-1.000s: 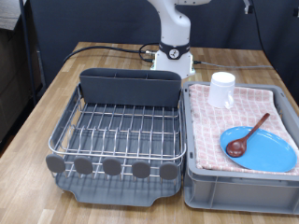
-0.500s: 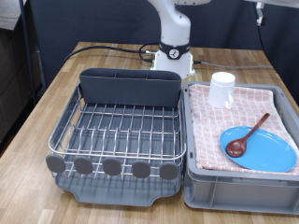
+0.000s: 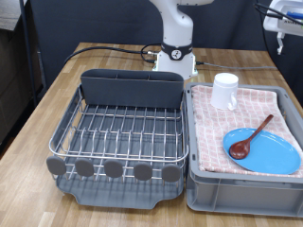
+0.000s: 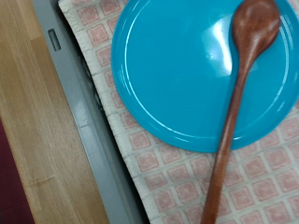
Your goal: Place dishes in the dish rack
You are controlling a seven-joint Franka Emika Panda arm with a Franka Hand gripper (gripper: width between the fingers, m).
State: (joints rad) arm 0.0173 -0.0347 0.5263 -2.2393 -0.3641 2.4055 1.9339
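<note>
Dishes all sit in the grey bin: round bright-blue plate under reddish-brown wooden spoon, small white cup at 11 o'clock; gripper way above, can't tell its fingers; no readable writing.

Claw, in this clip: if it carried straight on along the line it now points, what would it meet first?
The claw hangs at the exterior view's top right, high above the bin. The wrist view looks onto the blue plate with the wooden spoon lying across it, so probably one of those first; depth is unclear.
</note>
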